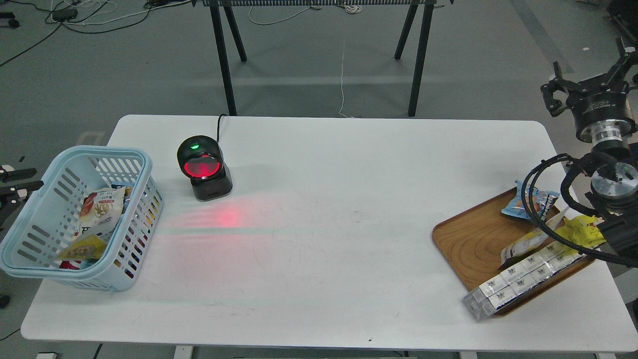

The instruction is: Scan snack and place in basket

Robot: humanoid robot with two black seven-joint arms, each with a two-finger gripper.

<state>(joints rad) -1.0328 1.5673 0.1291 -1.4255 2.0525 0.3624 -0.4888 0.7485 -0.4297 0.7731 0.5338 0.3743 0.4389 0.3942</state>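
The snack (82,248), a yellow-and-white pouch, lies loose inside the light blue basket (144,164) at the table's left end, near its front wall on top of other packets. My left gripper (19,181) is just left of the basket at the view's edge; its two fingers stand apart and hold nothing. My right gripper (585,82) is raised beyond the table's right end, with its fingers spread and empty. The black scanner (203,169) with its red window stands right of the basket.
Another snack bag (102,209) lies in the basket. A brown wooden tray (473,239) at the right holds a blue cookie packet (533,199), a yellow packet (580,232) and a long box (523,279). The scanner casts a red glow on the table (319,279).
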